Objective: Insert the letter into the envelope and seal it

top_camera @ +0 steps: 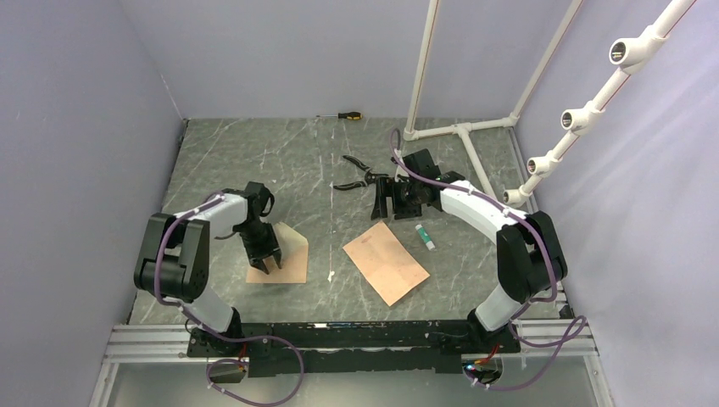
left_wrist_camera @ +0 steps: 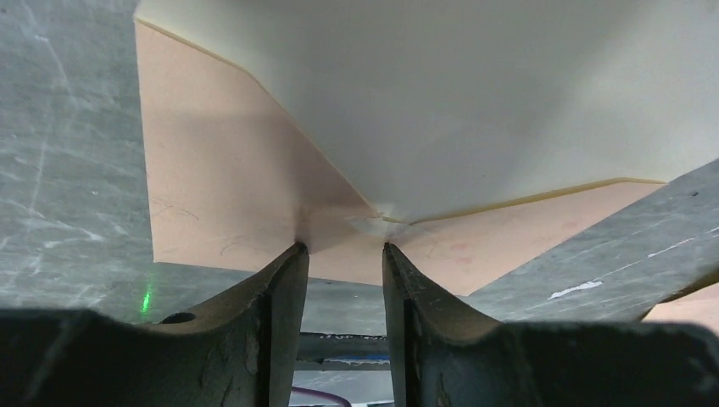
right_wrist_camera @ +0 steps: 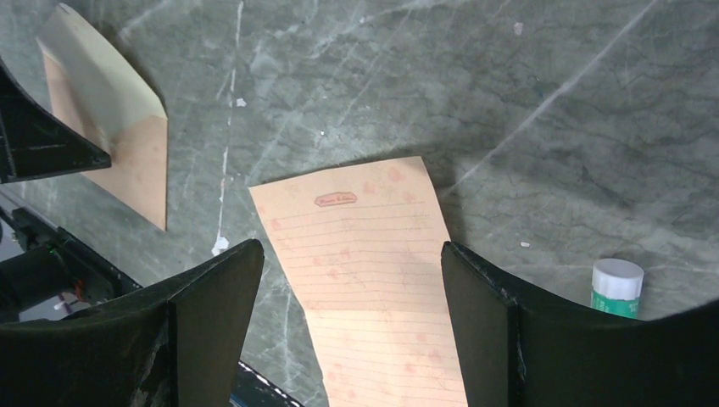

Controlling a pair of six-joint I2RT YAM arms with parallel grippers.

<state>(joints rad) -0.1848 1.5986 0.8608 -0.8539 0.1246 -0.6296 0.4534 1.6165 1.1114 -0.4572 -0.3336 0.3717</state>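
Observation:
The envelope [top_camera: 291,254] lies at the left, kraft-brown, its flap [left_wrist_camera: 441,102] lifted and showing a pale cream inside. My left gripper [top_camera: 270,264] points down onto it. In the left wrist view the gripper [left_wrist_camera: 343,248] is open, its tips resting on the envelope body [left_wrist_camera: 220,186] either side of the flap's point, with nothing between them. The letter [top_camera: 386,261], a salmon sheet with faint lines and specks, lies flat in the middle. My right gripper [top_camera: 386,215] hovers over its far end, wide open and empty [right_wrist_camera: 349,244], above the letter [right_wrist_camera: 365,280].
A white-capped glue stick [top_camera: 425,236] lies just right of the letter and shows in the right wrist view [right_wrist_camera: 616,287]. Black pliers [top_camera: 360,175] lie behind the right gripper. A screwdriver [top_camera: 343,115] lies at the back edge. A white pipe frame [top_camera: 462,129] stands at the back right.

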